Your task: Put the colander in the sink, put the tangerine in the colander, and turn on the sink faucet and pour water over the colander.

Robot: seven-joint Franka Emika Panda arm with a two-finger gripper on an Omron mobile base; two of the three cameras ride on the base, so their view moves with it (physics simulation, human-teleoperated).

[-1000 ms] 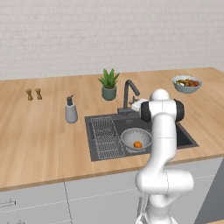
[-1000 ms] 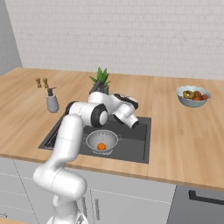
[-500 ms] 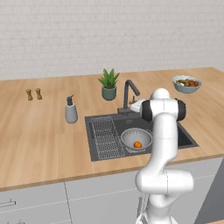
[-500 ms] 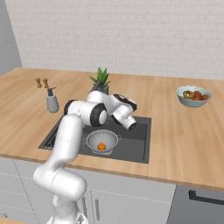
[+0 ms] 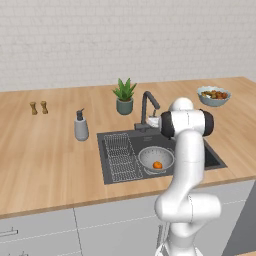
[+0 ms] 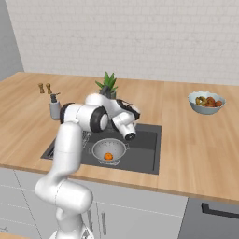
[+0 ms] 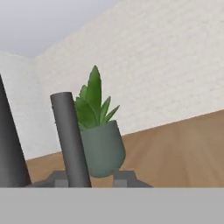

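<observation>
- The colander is a round silver-grey metal bowl full of small holes, sitting upright in the sink, just right of the wire rack.
- One tangerine, small, round and orange, lies at the bottom of the colander; from the right base view it shows as an orange dot in the middle of the bowl.
- The sink is one dark grey rectangular basin set into the wooden counter.
- One faucet, dark grey with an arched spout, stands at the back edge of the sink; in the hand view a dark upright post of it stands close in front of the camera.
- The gripper is at the base of the faucet, beside the spout. Whether its jaws are apart or together I cannot tell, nor whether they touch the faucet.
- Further out: one potted plant behind the faucet, seen also in the hand view; one grey soap bottle left of the sink; two small shakers far left; one pale blue fruit bowl far right.
</observation>
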